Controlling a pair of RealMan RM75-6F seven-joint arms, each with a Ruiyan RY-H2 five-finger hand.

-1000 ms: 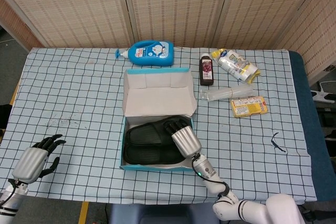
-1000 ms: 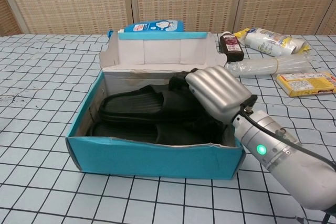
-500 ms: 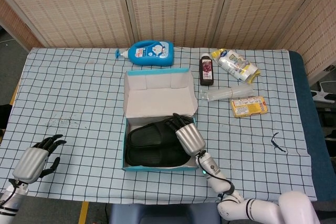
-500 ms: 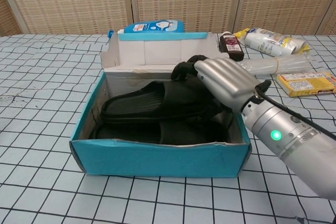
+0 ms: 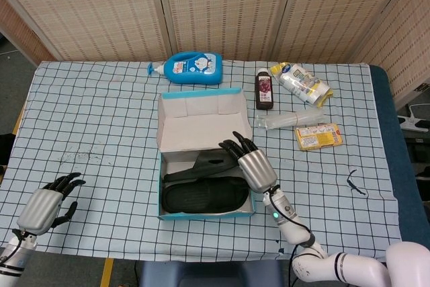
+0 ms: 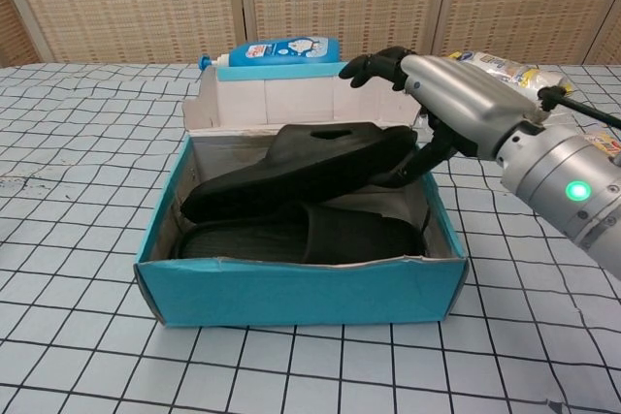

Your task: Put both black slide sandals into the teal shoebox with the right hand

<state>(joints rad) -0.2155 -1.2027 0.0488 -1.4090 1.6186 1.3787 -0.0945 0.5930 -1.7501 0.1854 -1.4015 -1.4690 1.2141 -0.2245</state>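
Observation:
The teal shoebox (image 5: 163,186) (image 6: 301,288) stands open in the middle of the checked table, its lid flap upright at the back. One black slide sandal (image 5: 205,197) (image 6: 320,235) lies flat on the box floor. The other sandal (image 5: 205,164) (image 6: 301,167) is tilted above it, its right end raised over the box rim. My right hand (image 5: 250,160) (image 6: 456,99) holds that raised end, the thumb hooked beneath it and the fingers stretched out above. My left hand (image 5: 47,203) hovers above the table at the near left, apart from everything and holding nothing.
Behind the box lies a blue bottle (image 5: 195,67) (image 6: 281,48). To the right of the box are a dark bottle (image 5: 264,90), a white pouch (image 5: 304,82), a clear plastic pack (image 5: 289,120) and a yellow packet (image 5: 318,136). A small black object (image 5: 356,183) lies near the right edge.
My right hand has risen and moved right out of the box, bringing one sandal's end up with it. The box has slid a little to the right. The left hand has stayed put.

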